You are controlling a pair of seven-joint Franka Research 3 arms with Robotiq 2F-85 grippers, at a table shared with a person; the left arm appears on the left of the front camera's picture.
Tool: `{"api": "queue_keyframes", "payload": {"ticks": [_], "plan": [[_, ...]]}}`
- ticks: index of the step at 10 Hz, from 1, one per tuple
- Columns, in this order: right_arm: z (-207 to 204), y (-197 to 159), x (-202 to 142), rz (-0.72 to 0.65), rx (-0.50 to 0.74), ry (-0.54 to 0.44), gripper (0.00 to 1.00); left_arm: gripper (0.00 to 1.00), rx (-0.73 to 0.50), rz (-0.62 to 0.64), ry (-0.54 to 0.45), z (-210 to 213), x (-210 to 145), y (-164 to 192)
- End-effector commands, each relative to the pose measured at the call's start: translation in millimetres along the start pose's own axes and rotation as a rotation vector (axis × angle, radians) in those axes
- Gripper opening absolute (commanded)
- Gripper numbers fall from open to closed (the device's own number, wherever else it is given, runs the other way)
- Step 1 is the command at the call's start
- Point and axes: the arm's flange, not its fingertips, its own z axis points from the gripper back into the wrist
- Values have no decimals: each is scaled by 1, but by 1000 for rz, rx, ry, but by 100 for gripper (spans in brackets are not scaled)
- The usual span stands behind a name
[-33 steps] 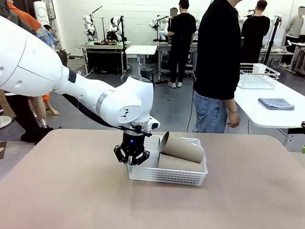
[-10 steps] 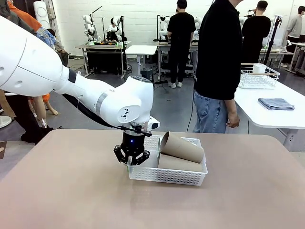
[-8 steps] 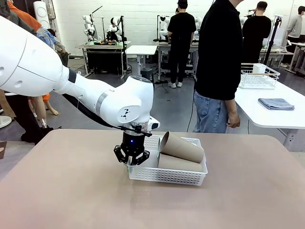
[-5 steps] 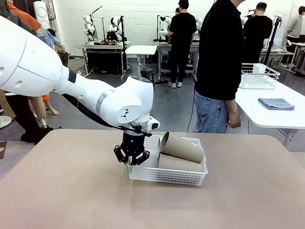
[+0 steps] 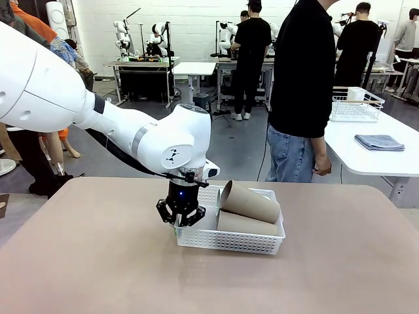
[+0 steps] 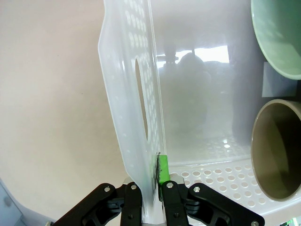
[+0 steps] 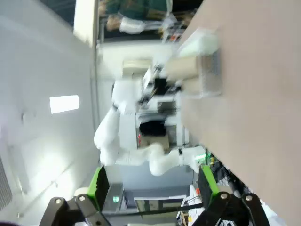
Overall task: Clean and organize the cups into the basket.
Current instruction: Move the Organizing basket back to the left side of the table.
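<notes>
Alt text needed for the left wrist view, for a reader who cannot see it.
The left gripper is shut on the end wall of the white basket, just below its handle cut-out. Inside the basket, the open mouths of a mint green cup and a tan cup face the camera, above the brown table.

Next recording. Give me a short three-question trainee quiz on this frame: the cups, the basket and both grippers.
1. True or false: the left gripper is shut on the basket's end wall.
2. The mint green cup is: A) on the table B) inside the basket C) in the right gripper.
3. How does the right gripper stand?

Key: 1 true; 2 B; 3 open, holding nothing, off the table.
</notes>
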Motion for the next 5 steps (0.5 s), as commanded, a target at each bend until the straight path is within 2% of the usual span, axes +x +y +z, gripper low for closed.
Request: {"api": "queue_keyframes", "payload": {"ticks": [1,2,4,5], "plan": [[-4,-1,7,-50,-123,-33,100,0,9,-8,7,-5,-3,-1],[0,0,0,0,0,0,100,0,9,-8,7,-5,-3,-1],[0,0,0,0,0,0,100,0,9,-8,7,-5,-3,-1],[0,0,0,0,0,0,100,6,0,0,0,0,0,0]]}}
